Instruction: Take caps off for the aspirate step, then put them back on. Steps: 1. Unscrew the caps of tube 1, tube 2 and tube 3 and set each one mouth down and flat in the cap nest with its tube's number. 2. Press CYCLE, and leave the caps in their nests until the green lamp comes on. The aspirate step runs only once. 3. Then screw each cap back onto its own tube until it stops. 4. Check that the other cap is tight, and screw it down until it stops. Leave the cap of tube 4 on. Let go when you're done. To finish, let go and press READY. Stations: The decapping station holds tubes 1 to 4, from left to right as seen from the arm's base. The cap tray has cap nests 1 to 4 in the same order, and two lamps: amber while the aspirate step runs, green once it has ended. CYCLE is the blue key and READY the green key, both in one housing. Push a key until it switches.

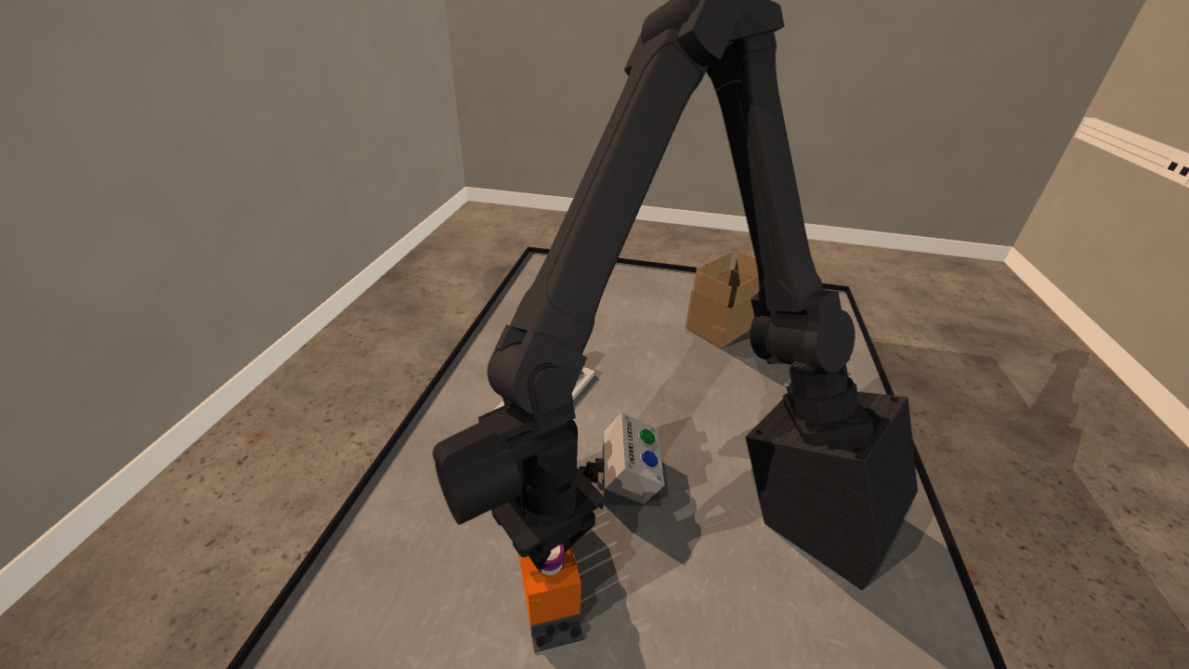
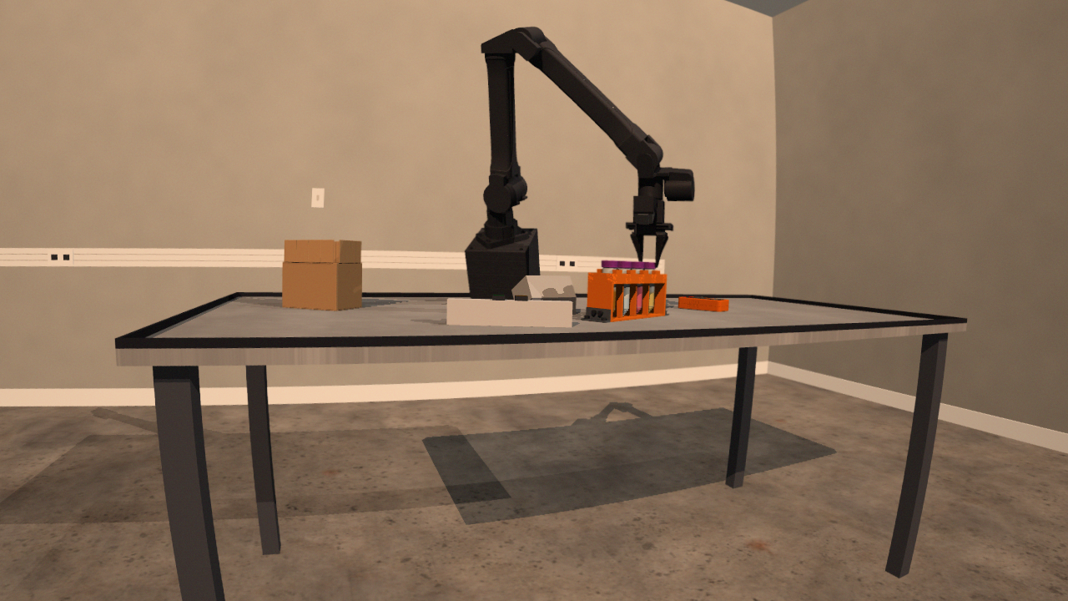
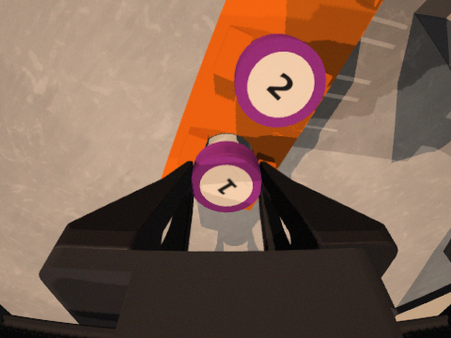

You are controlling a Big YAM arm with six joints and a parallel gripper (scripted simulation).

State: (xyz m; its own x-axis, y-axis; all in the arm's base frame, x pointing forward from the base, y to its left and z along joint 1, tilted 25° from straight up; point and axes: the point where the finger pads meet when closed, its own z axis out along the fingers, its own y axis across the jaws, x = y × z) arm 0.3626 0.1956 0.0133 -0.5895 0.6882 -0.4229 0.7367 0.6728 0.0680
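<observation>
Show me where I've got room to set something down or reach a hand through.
Top view: room between the key housing and base block, and from the housing toward the cardboard box. Crowded: the tube rack, with the claw on cap 1. The arm hides ground around the white tray.

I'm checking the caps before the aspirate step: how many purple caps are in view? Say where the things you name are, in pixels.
4. Cap 1 (image 1: 552, 563) (image 3: 226, 177) is between the gripper's (image 3: 226, 171) fingers; cap 2 (image 3: 280, 81) is beside it; two more continue the row on the orange rack (image 1: 554, 596) (image 2: 603, 297) (image 3: 202, 100).
</observation>
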